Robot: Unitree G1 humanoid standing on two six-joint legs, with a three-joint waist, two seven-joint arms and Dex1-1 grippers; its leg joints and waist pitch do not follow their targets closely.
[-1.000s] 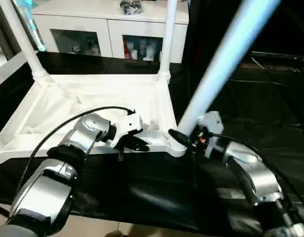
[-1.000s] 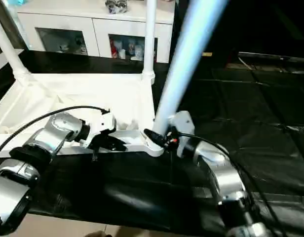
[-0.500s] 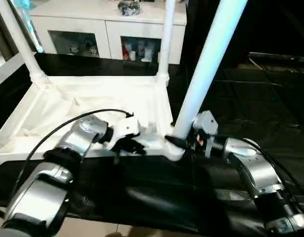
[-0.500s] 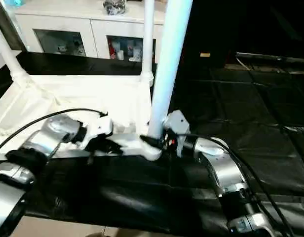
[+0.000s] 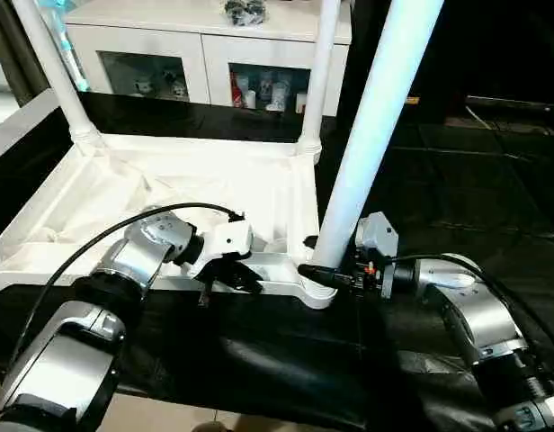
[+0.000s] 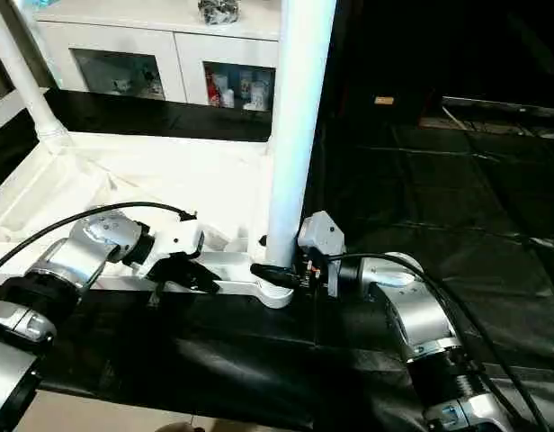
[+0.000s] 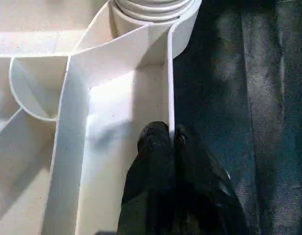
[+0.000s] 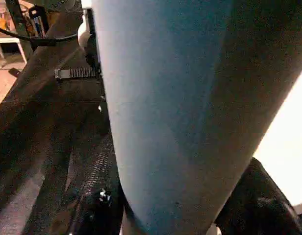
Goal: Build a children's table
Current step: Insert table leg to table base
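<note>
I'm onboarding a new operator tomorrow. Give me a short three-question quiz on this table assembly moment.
1. True or false: the left gripper pinches the tabletop rim.
2. How many legs stand in corner sockets? A) one B) three C) four
3. What does the right gripper hold?

Key: 1 true. 2 B: the near leg plus two far legs. 3 the near leg's base, at its socket.

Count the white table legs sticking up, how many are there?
3: the near leg held by the right gripper at the near corner socket, one at the far right corner, one at the far left corner. Another may be out of frame.
</note>
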